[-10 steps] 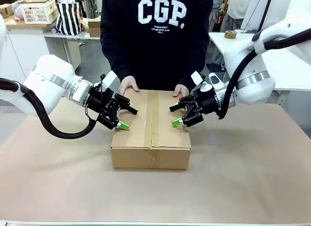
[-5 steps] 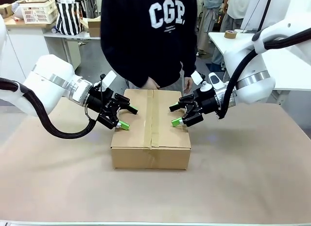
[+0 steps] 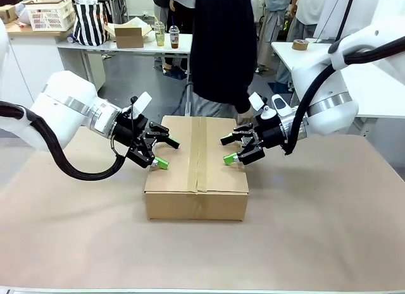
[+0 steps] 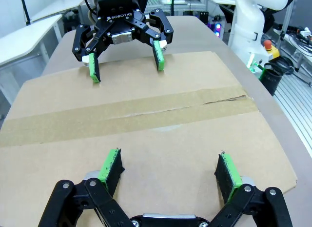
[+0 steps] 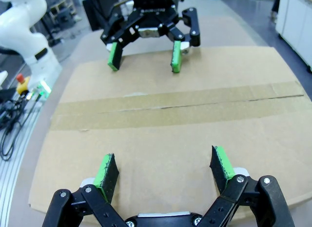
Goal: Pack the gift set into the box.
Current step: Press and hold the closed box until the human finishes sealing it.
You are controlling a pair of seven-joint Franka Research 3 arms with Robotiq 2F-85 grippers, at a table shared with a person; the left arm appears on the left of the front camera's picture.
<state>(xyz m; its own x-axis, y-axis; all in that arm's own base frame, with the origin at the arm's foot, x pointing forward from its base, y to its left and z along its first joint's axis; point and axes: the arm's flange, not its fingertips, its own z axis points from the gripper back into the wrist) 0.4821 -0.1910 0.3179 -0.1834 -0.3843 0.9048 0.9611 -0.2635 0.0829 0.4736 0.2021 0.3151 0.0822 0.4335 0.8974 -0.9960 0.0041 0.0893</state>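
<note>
Table (image 3: 316,231), one taped box (image 3: 196,174), left gripper (image 3: 168,153), right gripper (image 3: 226,150), both spread

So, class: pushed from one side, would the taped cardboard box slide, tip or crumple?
Probably slide: the cardboard box is low and wide, sitting flat on the table. Its walls likely stay stiff, since tape seals the flaps shut. Weight can't be judged.

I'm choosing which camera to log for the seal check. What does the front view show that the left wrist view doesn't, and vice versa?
Front view: a person at the far side of the table and the front wall of the box. Left wrist view: a split in the tape, and the ROBOTIQ print on the right gripper. Both: the closed, taped box with the left gripper and right gripper over its top, jaws open.
</note>
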